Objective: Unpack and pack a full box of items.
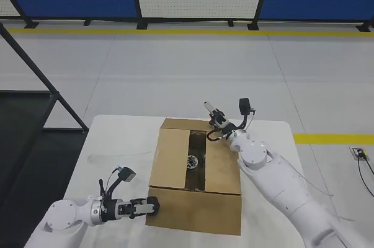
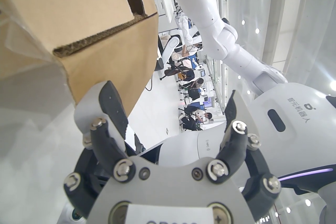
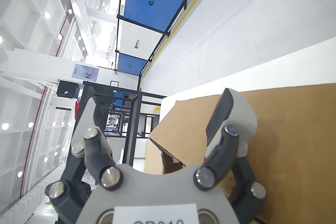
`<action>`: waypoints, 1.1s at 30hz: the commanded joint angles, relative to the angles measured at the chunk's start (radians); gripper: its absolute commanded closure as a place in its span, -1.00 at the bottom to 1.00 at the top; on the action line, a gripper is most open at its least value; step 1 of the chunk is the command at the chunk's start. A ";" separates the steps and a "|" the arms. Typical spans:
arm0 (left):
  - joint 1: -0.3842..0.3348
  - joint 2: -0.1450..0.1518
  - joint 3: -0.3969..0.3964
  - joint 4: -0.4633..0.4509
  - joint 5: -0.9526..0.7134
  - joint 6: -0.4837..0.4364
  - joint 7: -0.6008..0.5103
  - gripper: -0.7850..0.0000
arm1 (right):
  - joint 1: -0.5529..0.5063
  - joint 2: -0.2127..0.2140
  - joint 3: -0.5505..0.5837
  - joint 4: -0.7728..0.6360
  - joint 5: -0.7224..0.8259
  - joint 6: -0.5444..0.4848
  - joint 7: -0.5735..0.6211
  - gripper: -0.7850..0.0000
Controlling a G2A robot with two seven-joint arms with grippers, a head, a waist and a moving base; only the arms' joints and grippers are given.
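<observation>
Though set on counter (image 1: pixel 112 139), shows box (image 1: pixel 174 158) flaps ajar. Finds left end effector (image 2: pixel 170 92) spread apart at box's 7 o'clock corner. Finds right end effector (image 3: pixel 158 99) spread apart at 1 o'clock edge.

box (image 1: pixel 174 162): plain brown cardboard | table (image 1: pixel 112 141): white | fingers (image 2: pixel 113 104): black pads, white backs

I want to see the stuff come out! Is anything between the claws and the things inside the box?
Yes. The top flaps of the box lie mostly shut, leaving a narrow gap down the middle. The left claw is at a near corner, the right claw over the far end.
</observation>
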 commanded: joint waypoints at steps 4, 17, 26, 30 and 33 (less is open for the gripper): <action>-0.001 0.001 0.009 0.002 0.002 -0.004 0.004 -1.00 | 0.005 -0.011 0.012 0.017 -0.021 0.017 0.018 -1.00; -0.009 0.005 0.030 0.021 0.044 -0.011 0.042 -1.00 | 0.009 -0.030 0.063 0.056 -0.059 0.050 0.055 -1.00; 0.021 0.020 -0.026 -0.056 0.001 -0.033 0.013 -1.00 | -0.001 -0.036 0.125 0.072 -0.037 -0.048 0.081 -1.00; 0.051 0.034 -0.113 -0.101 -0.112 -0.023 -0.012 -1.00 | -0.029 -0.026 0.164 0.029 -0.030 -0.162 0.123 -1.00; 0.078 0.043 -0.191 -0.103 -0.170 -0.031 -0.003 -1.00 | -0.060 -0.011 0.201 -0.025 -0.017 -0.235 0.208 -1.00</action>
